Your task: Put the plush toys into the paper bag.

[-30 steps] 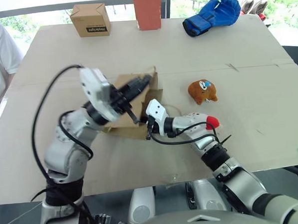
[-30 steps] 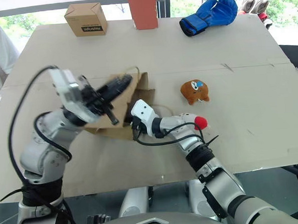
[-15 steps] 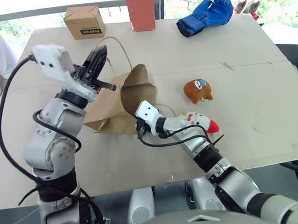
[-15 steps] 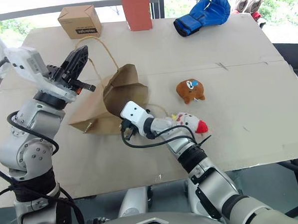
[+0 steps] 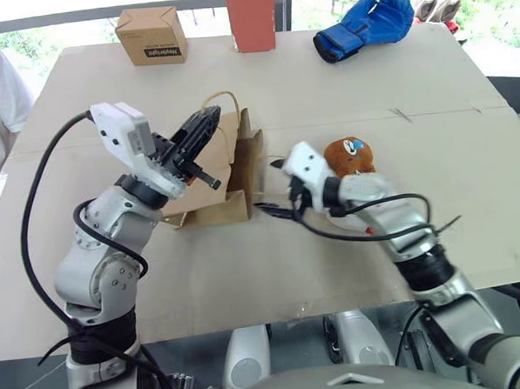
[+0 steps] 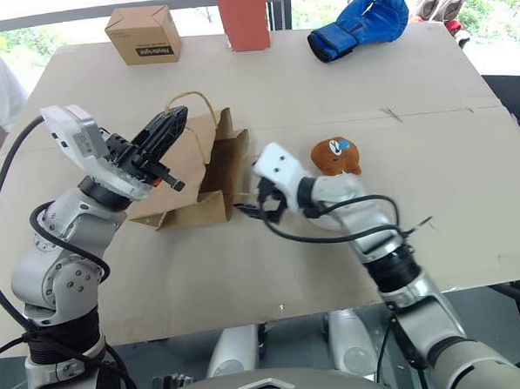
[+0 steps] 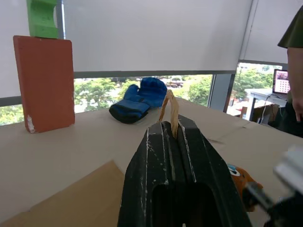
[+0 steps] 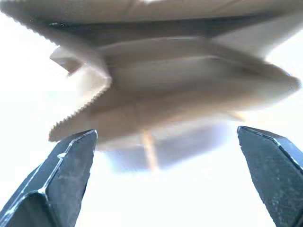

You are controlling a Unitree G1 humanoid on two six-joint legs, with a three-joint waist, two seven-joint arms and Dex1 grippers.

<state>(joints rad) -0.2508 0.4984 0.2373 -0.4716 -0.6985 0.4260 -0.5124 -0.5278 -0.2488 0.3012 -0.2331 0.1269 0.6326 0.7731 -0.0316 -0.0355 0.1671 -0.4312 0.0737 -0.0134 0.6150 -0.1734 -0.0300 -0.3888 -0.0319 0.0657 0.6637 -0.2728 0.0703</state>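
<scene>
Paper bag [image 5: 220, 175] lies on its side, centre-left of frame, mouth facing right, open end standing up. L gripper [image 5: 203, 138] is clamped tight on one loop handle [image 7: 169, 106], holding that side up. R gripper [image 6: 259, 205] sits just right of the bag mouth, fingers spread wide, nothing in them; wrist view looks straight at the bag's zigzag edge. Brown plush [image 5: 350, 156] on table [image 5: 464, 97] right of centre, just behind R forearm, outside the bag. White toy w/ red tip: can't tell where it is, maybe inside. Progress approx half at best; brown one def left to pick + drop in.
</scene>
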